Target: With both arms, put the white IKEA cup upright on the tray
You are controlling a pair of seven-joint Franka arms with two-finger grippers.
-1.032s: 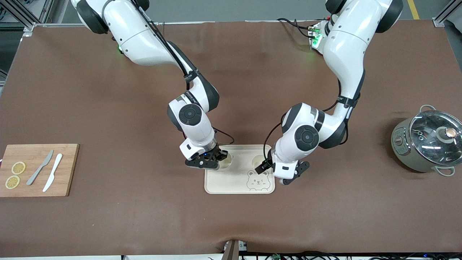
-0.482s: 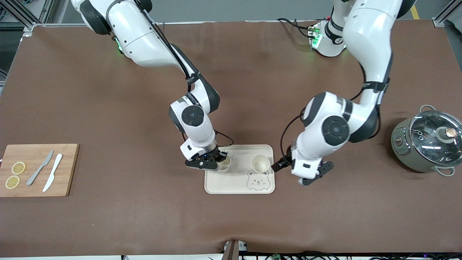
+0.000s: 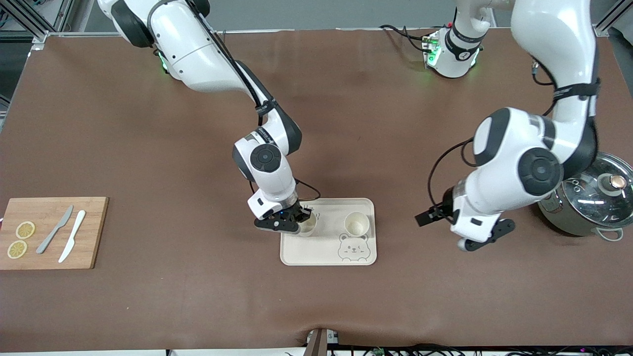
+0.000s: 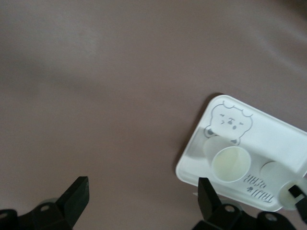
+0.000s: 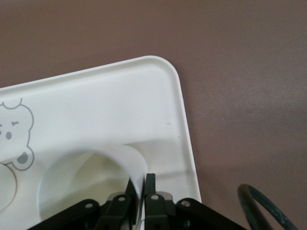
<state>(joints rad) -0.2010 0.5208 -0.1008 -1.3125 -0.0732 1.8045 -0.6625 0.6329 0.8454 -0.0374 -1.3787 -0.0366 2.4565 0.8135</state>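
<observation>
Pinching cup (image 3: 307,225) rim, right gripper (image 3: 296,217), tray (image 3: 316,257) edge

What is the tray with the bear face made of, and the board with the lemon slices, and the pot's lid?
The tray looks like smooth cream plastic: even colour, rounded moulded rim, printed bear. It might be melamine; the look leaves that open. The cutting board looks like wood or bamboo: pale brown with straight grain stripes. The pot's lid looks like glass in a shiny metal ring, because you can see through it.

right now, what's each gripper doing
left gripper: jaws open, holding nothing, over the table.
right gripper: jaws shut on the rim of the cup standing on the tray.
</observation>
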